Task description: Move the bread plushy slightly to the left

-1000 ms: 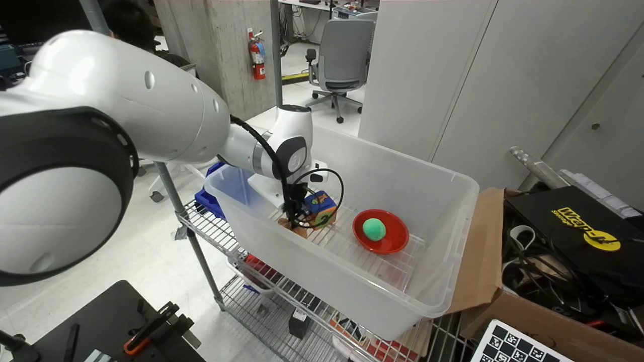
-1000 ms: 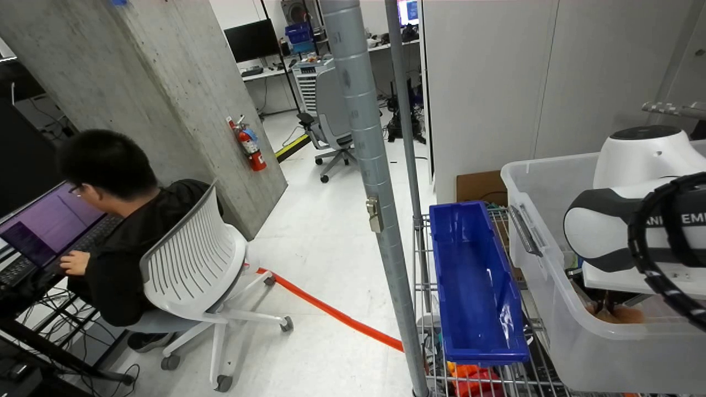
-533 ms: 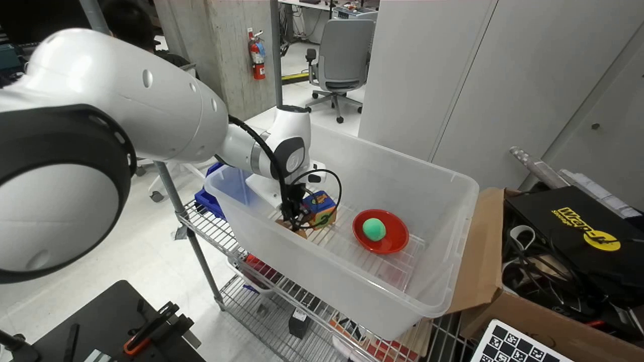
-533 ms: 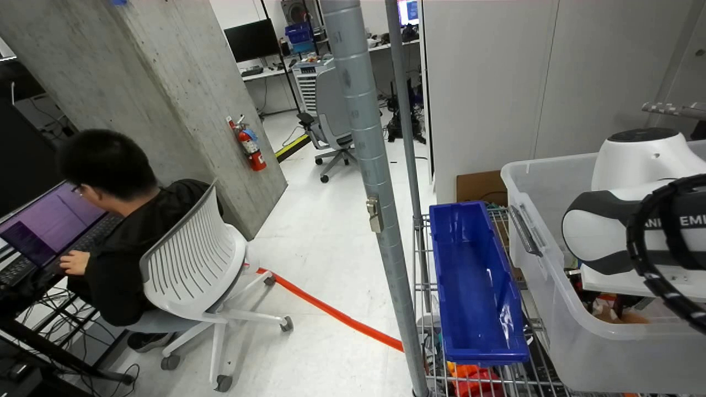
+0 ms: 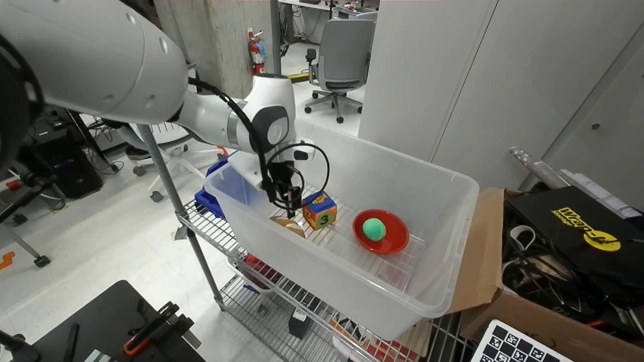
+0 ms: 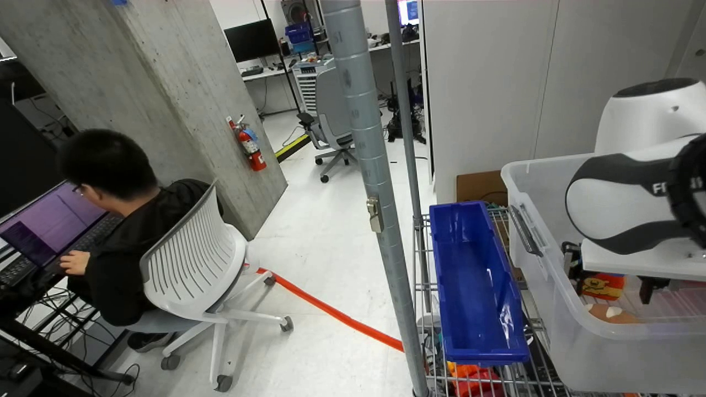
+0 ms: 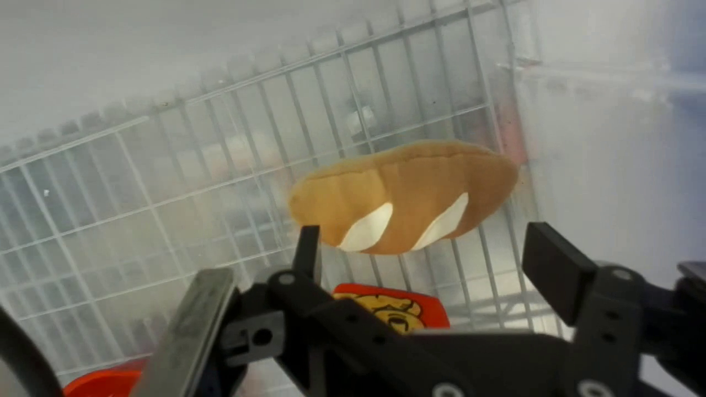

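- While its fingers (image 7: 557, 270) stand spread with nothing gripped, the hand (image 7: 424, 245) hangs above the bread plushy (image 7: 408, 190), which lies in the bin (image 5: 402, 181); no contact between hand and toy can be made out.
- Hazard, pinned toy: in the wrist view the plushy's 9 o'clock end reaches past the 9 o'clock finger. Descent off line may set a fingertip on the soft body and fold it.
- Hazard, poor grip: the toy lies lengthwise across the finger gap and looks at least as long. Closing end to end would probably buckle it or let it slip.
- Hazard, collision: in an exterior view the multicoloured cube (image 5: 320, 209) stands near the plushy, at its 2 o'clock. A wide sideways sweep may knock it.
- Hazard, overtravel: in the wrist view the bin wall rises near the plushy's 3 o'clock end. Too long a shift that way would likely press the toy against it.
- Location: in the wrist view the plushy lies at 12 o'clock from the midpoint of the fingertips, its long axis running from near 9 to near 3 o'clock.
- Status: whether the slight leftward shift is done cannot be told.
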You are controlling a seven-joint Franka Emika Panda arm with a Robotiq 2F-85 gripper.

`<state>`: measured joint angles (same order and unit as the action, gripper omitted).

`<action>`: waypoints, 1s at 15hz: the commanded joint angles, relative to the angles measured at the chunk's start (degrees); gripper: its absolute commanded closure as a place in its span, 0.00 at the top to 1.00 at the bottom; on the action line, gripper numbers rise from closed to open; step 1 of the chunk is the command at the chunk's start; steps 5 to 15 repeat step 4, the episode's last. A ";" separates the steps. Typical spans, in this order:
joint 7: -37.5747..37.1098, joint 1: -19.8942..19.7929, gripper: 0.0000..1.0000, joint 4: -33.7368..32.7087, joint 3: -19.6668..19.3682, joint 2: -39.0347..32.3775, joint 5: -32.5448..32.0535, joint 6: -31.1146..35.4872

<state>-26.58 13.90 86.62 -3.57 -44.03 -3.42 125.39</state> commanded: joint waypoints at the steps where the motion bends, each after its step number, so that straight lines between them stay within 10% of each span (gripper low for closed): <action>1: -3.83 0.88 0.91 8.50 -2.01 10.36 -1.84 -1.67; 15: -2.45 -0.36 0.92 5.63 -0.79 8.22 -1.38 -1.67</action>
